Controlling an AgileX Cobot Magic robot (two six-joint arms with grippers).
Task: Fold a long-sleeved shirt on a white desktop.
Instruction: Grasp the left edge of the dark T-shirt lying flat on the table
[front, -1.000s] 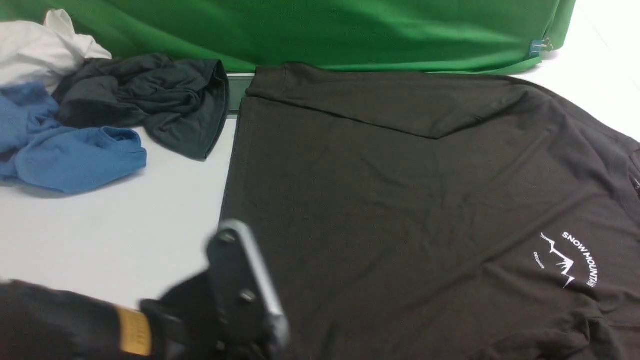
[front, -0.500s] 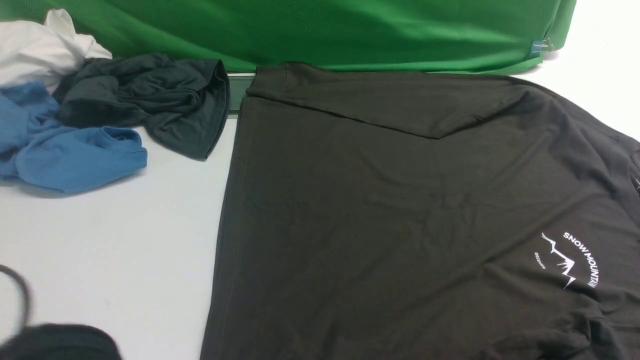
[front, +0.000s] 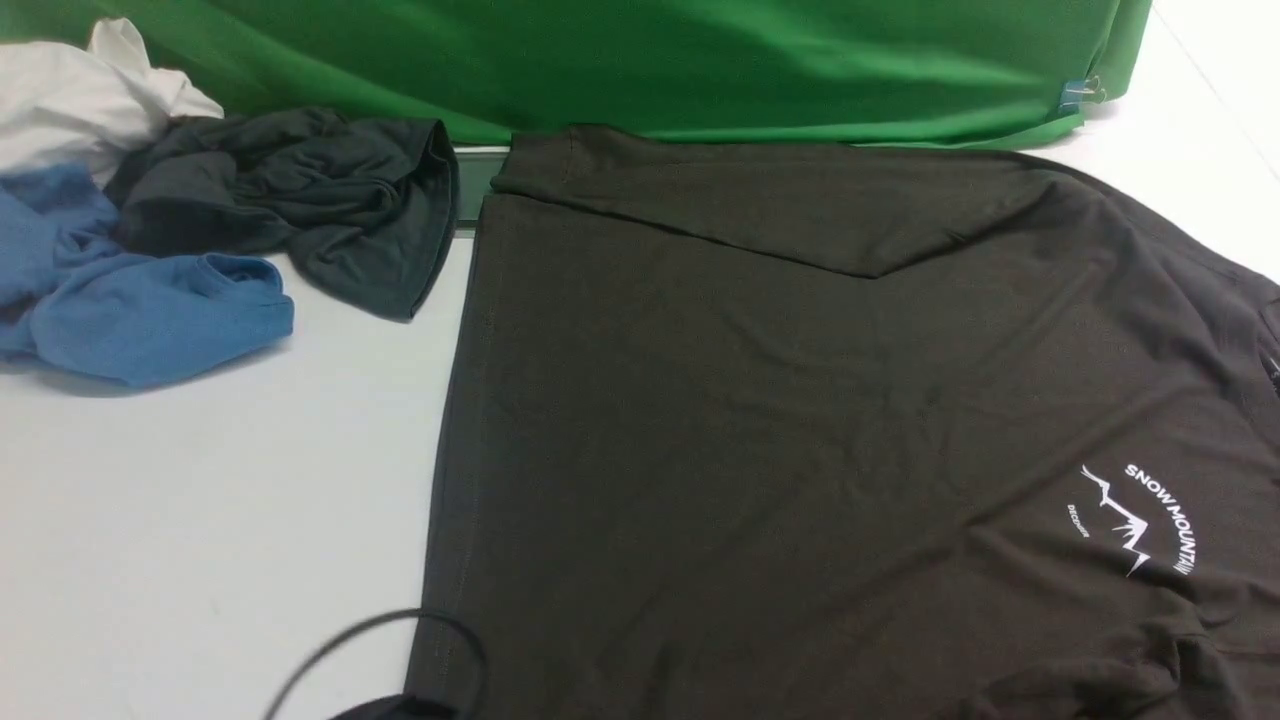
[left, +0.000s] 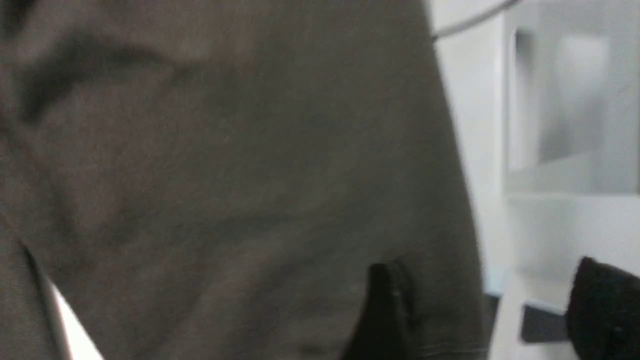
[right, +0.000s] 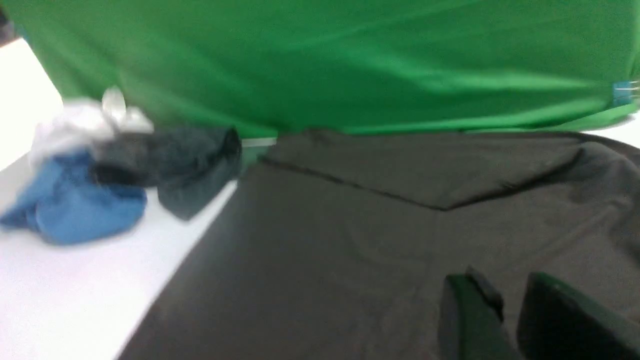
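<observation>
White desktop (front: 200, 480): long-sleeved shirt (front: 800, 400) spread flat over tabletop's right side, up to far edge. Left gripper (left: 492, 310) wide apart, straddling shirt's edge; right gripper (right: 510, 310) narrowly apart, empty.

We find the long-sleeved shirt (front: 800, 400) spread flat on the table (front: 200, 500), covering its middle and right. A folded-over part lies across the shirt's far side, up against the backdrop cloth (front: 700, 60) behind. Its print (front: 1135, 520) sits near right. At far left lies a heap of other garments (front: 200, 230), its nearest piece just beside the shirt's far left corner.
</observation>
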